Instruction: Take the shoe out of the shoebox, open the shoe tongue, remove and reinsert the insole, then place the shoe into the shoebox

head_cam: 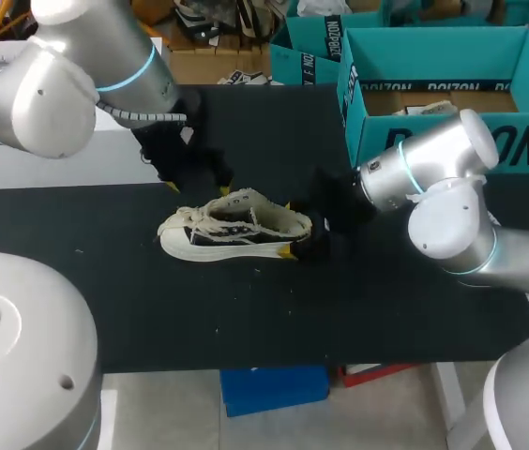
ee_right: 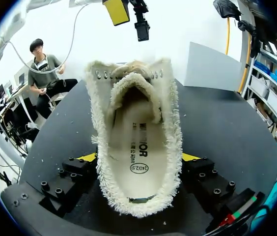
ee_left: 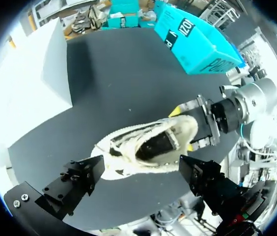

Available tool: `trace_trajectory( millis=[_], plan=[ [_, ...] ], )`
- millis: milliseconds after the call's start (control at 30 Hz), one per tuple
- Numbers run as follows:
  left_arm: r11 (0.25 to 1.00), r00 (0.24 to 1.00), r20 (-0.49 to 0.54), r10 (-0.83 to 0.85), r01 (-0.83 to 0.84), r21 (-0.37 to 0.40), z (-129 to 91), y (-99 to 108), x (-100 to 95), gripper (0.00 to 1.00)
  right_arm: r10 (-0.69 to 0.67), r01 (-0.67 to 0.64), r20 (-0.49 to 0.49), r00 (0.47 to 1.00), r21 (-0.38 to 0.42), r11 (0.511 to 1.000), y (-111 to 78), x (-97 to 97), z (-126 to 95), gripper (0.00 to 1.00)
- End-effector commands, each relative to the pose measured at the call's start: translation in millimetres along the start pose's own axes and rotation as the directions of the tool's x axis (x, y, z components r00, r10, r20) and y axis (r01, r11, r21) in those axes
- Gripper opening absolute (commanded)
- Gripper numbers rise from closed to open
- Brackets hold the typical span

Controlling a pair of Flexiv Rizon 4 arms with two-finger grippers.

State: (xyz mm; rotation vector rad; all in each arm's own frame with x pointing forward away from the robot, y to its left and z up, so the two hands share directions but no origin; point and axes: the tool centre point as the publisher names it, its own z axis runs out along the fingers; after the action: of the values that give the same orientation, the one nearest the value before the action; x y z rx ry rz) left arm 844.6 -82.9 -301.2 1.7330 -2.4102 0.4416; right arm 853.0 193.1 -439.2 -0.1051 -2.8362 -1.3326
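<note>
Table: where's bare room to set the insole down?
Free: the table strip between the shoe and the near edge, and the stretch between the left arm and the shoebox. Crowded: around the shoe, left hand above, right hand at its heel.

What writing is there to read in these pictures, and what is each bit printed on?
"ZON": end of large dark lettering on the teal cardboard shoebox front; the right arm hides the rest.
"240(2.5)": oval stamp on the cream insole inside the white frayed canvas shoe.
Bold word and small line above that stamp: too blurred to read.
Print on the shoebox's dark rim band: "POIZON", repeated.
</note>
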Motion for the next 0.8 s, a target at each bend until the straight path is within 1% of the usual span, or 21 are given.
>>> trace_trajectory(
  millis=[33,100,133,200,233,267,300,367,400,433,500,633,800],
  plan=[
    [0.986,0.985,0.11,-0.136,0.146,-0.084,2.3,-7.3,15.7,1.0,0.001,-0.001,0.001,1.0,0.001,1.0,-0.8,-1.1,3.8,0.0],
    [0.985,0.98,0.14,-0.138,0.15,-0.081,4.0,-9.3,22.2,1.0,0.001,-0.001,0.001,1.0,0.001,1.0,-0.8,-1.1,3.8,0.0],
    [0.982,0.975,0.172,-0.139,0.158,-0.102,7.5,-12.8,25.7,1.0,0.001,-0.001,0.001,1.0,0.001,1.0,-0.8,-1.1,3.8,0.0],
    [0.985,0.964,0.237,-0.123,0.147,-0.086,14.2,-16.1,30.1,1.0,0.001,-0.001,0.001,1.0,0.001,1.0,-0.8,-1.1,3.8,0.0],
    [0.984,0.958,0.26,-0.121,0.151,-0.096,17.2,-17.3,32.5,1.0,0.001,-0.001,0.001,1.0,0.001,1.0,-0.8,-1.1,3.8,0.0],
    [0.983,0.956,0.269,-0.116,0.149,-0.106,19.2,-18.0,34.8,1.0,0.001,-0.001,0.001,1.0,0.001,1.0,-0.8,-1.1,3.8,0.0],
    [0.985,0.952,0.286,-0.112,0.145,-0.095,21.5,-18.7,37.5,1.0,0.001,-0.001,0.001,1.0,0.001,1.0,-0.8,-1.1,3.8,0.0],
    [0.98,0.941,0.32,-0.111,0.156,-0.119,26.9,-20.2,41.5,1.0,0.001,-0.001,0.001,1.0,0.001,1.0,-0.8,-1.1,3.8,0.0],
    [0.982,0.936,0.333,-0.113,0.156,-0.104,29.9,-21.6,43.6,1.0,0.001,-0.001,0.001,1.0,0.001,1.0,-0.8,-1.1,3.8,0.0],
    [0.981,0.93,0.349,-0.115,0.161,-0.105,32.5,-22.7,45.4,1.0,0.001,-0.001,0.001,1.0,0.001,1.0,-0.8,-1.1,3.8,0.0],
    [0.977,0.916,0.383,-0.117,0.175,-0.119,37.6,-25.2,48.2,1.0,0.001,-0.001,0.001,1.0,0.001,1.0,-0.8,-1.1,3.8,0.0],
    [0.976,0.89,0.438,-0.123,0.188,-0.109,45.5,-29.0,51.6,1.0,0.001,-0.001,0.001,1.0,0.001,1.0,-0.8,-1.1,3.8,0.0],
    [0.973,0.855,0.503,-0.128,0.206,-0.102,55.2,-31.1,50.9,1.0,0.001,-0.001,0.001,1.0,0.001,1.0,-0.8,-1.1,3.8,0.0]
  ],
)
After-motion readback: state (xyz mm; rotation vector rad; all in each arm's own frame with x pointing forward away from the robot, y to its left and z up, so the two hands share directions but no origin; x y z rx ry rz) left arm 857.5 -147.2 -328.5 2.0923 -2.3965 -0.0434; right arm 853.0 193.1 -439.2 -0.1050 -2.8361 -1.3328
